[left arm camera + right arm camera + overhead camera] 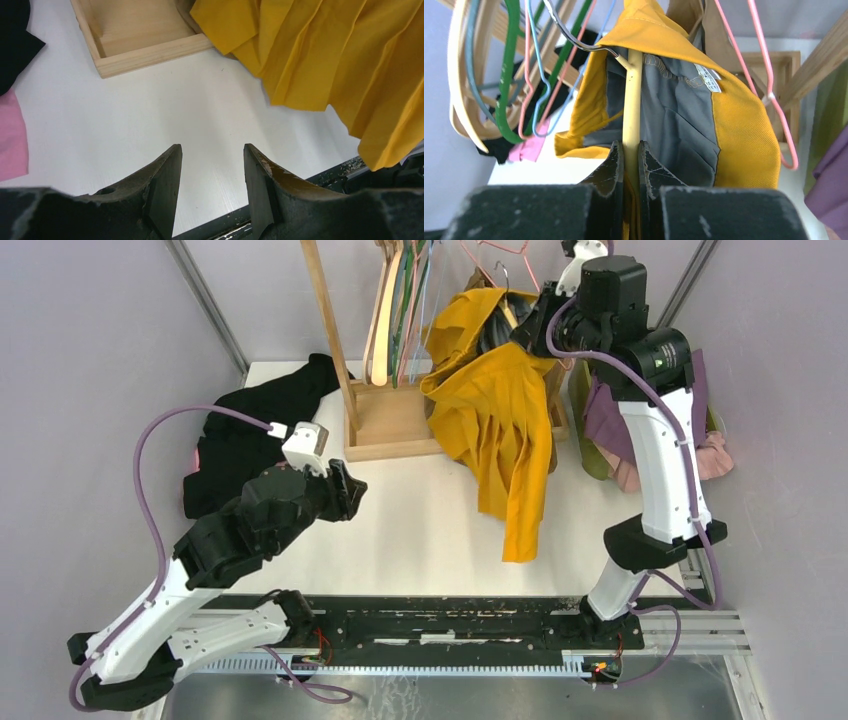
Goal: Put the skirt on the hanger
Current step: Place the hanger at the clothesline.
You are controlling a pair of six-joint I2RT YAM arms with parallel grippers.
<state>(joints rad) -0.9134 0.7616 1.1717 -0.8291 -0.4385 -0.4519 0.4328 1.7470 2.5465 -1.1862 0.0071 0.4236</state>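
Top view: the yellow skirt (500,430) hangs beside the wooden rack (390,425), hem low over the table (420,530); left wrist view — left gripper (212,150) fingers apart above the table; right wrist view — right gripper (628,147) fingers clamped on the pale hanger (631,100) inside the skirt.

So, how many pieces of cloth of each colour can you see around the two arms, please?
yellow skirt: 1
black cloth: 1
purple cloth: 1
green cloth: 1
pink cloth: 2, one at the left, one at the far right
Total: 6
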